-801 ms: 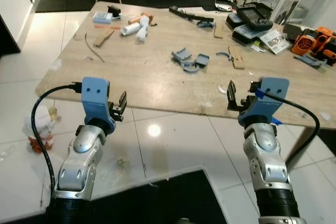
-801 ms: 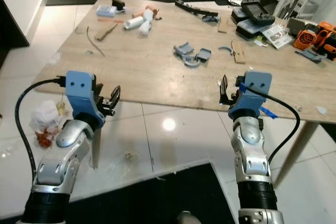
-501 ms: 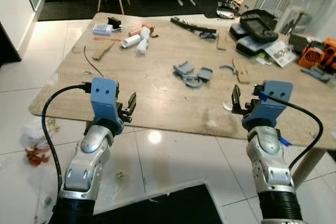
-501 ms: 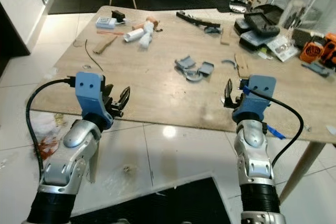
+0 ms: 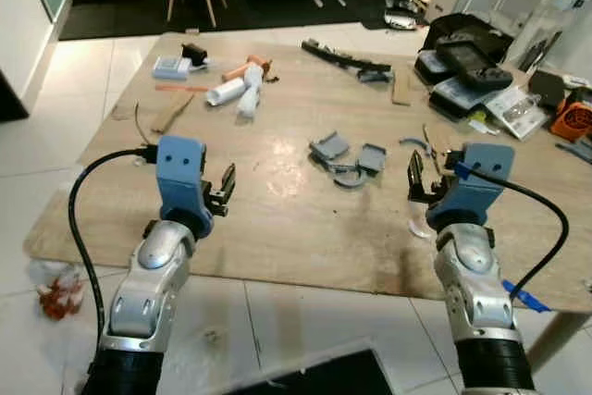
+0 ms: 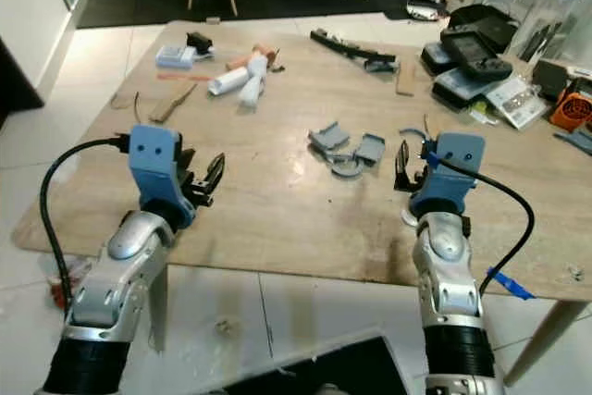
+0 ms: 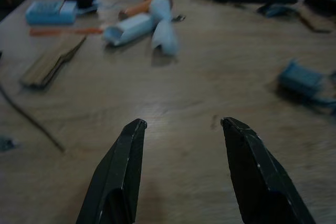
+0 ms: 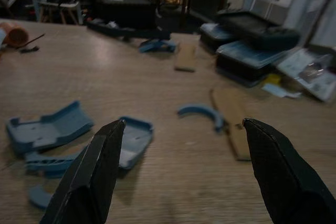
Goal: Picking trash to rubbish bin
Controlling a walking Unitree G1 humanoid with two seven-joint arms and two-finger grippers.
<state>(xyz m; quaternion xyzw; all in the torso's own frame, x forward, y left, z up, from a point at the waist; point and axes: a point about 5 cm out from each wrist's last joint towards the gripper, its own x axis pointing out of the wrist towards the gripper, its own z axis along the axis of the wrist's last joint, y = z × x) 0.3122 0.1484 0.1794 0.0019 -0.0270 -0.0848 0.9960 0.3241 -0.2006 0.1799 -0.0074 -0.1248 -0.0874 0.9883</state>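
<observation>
On the floor at far left, beside the table's near corner, lies the crumpled trash, white and orange; its shape is too small to give a long axis. The wooden table spreads ahead. The left gripper is raised over the near edge, forearm angled up and forward, blue wrist block on top, fingers spread apart and holding nothing, pointing across the tabletop toward two white tubes. These tubes lie flat near the far left end, one with its long axis running mostly left to right, the other, with an orange end, roughly toward the far edge. Just left of them lie a flat wood strip and a small blue box. At mid-table sit blue plastic shell pieces, clustered and touching. The right gripper is held over the table's near right part, forearm nearly upright, fingers wide apart and empty, aimed at those blue pieces and a curved blue scrap. Black cases stand at the far right.
</observation>
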